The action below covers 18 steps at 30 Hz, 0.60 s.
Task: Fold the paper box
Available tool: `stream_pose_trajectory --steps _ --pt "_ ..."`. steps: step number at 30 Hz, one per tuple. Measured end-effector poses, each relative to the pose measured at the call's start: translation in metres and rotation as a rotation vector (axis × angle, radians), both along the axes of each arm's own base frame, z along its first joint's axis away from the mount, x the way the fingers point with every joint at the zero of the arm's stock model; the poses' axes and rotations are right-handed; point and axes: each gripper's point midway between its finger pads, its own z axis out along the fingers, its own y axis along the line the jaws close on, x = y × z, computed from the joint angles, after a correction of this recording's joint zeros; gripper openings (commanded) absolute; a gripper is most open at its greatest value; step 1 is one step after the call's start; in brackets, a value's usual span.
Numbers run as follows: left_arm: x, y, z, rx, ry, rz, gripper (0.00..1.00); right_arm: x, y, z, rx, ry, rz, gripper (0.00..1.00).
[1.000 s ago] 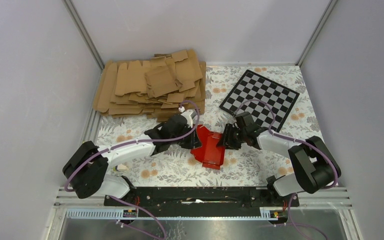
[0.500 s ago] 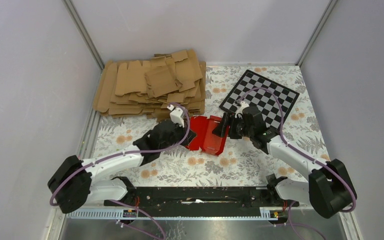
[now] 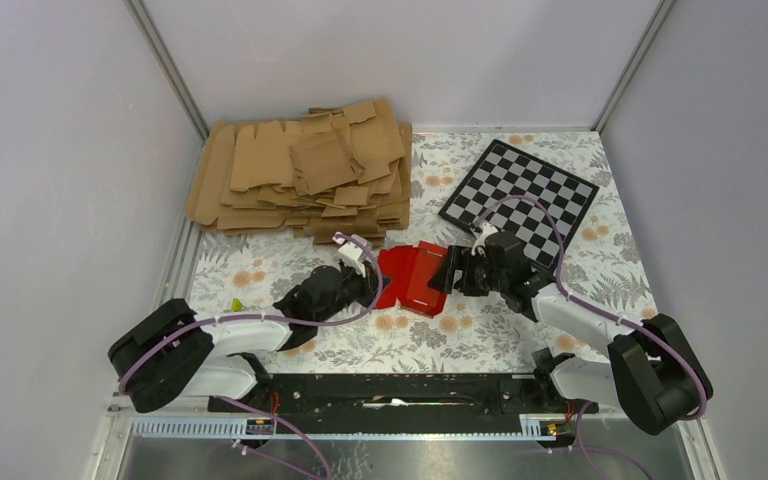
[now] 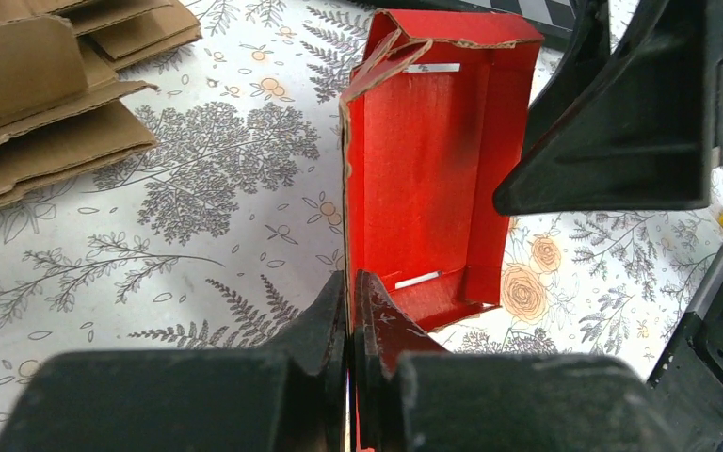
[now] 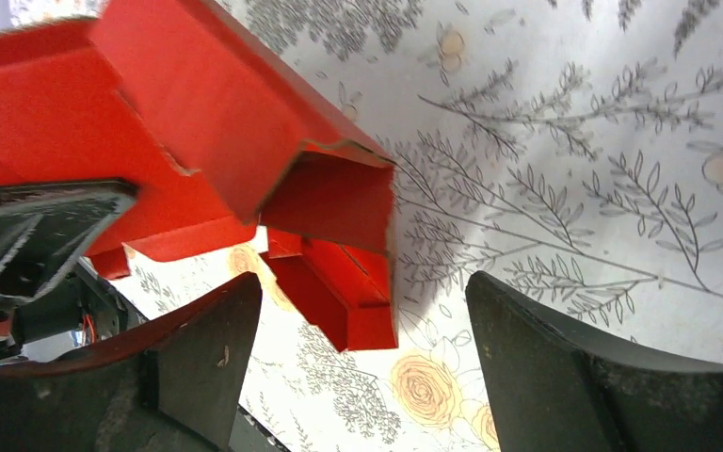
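The paper box (image 3: 415, 278) is bright red and half formed, an open tray with raised walls, lying on the floral cloth between the two arms. My left gripper (image 3: 368, 287) is shut on its left wall; in the left wrist view the pads (image 4: 350, 287) pinch the thin card edge of the paper box (image 4: 433, 160). My right gripper (image 3: 457, 272) stands open at the box's right side. In the right wrist view a corner of the paper box (image 5: 198, 122) reaches between the spread fingers of the right gripper (image 5: 362, 292) without touching either.
A heap of brown cardboard blanks (image 3: 305, 170) lies at the back left. A black-and-white checkered board (image 3: 520, 195) lies at the back right, just behind the right arm. Grey walls close in the table on three sides.
My right gripper has opened wide and let go of the red box. The left gripper has closed on the box's wall, and the box has shifted slightly toward the back.
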Motion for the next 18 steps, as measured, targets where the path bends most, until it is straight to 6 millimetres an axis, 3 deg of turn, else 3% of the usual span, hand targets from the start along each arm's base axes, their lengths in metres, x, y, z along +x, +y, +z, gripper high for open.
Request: stream_pose_trajectory --steps 6,18 --pt "-0.003 -0.008 0.003 -0.004 -0.031 -0.027 0.00 -0.015 -0.007 -0.018 -0.015 0.050 -0.008 0.85" --pt "-0.006 -0.012 0.001 0.002 -0.040 -0.055 0.00 -0.011 -0.010 -0.018 -0.029 0.018 -0.011 0.88"
